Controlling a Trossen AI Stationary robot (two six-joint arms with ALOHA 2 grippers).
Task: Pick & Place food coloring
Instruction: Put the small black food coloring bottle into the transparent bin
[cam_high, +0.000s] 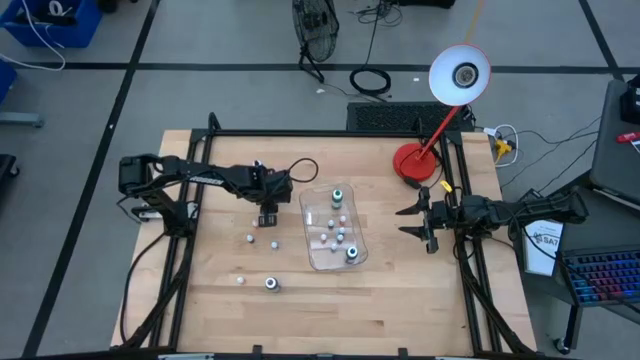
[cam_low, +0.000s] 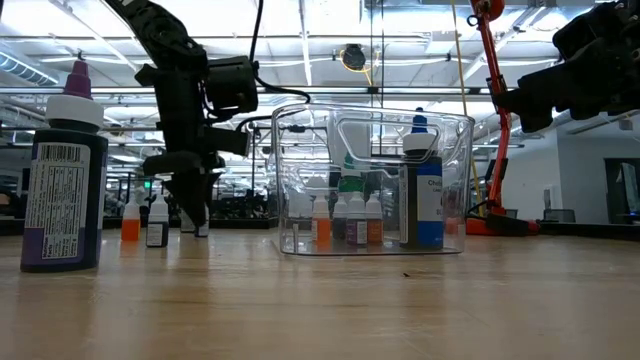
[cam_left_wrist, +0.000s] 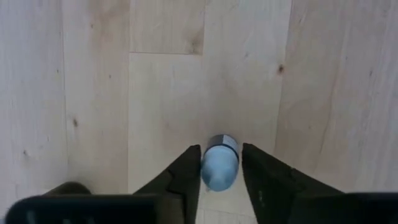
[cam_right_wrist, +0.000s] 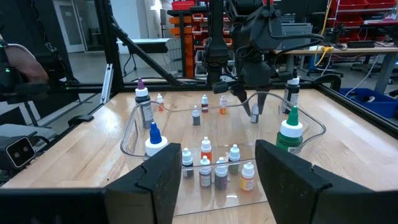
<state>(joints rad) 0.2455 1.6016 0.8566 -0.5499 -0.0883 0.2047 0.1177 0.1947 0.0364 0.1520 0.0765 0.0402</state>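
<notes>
Now pinching: left gripper (cam_left_wrist: 221, 171) narrowed around a blue-capped food coloring bottle (cam_left_wrist: 220, 167) on the table (cam_high: 400, 300), at nine o'clock of the clear tray (cam_high: 358, 238). Best squeezed evenly, lifted straight. Farther, at three o'clock, right gripper (cam_high: 412, 221) waiting, spread, empty.

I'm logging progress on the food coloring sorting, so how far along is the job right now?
Done: several food coloring bottles already stand in the clear tray, including a green-capped one. In hand: the left claw is down on the table with its fingers either side of a blue-capped bottle. Left: a few loose bottles on the wood beside the tray. The right claw waits open by the tray's other side.
</notes>
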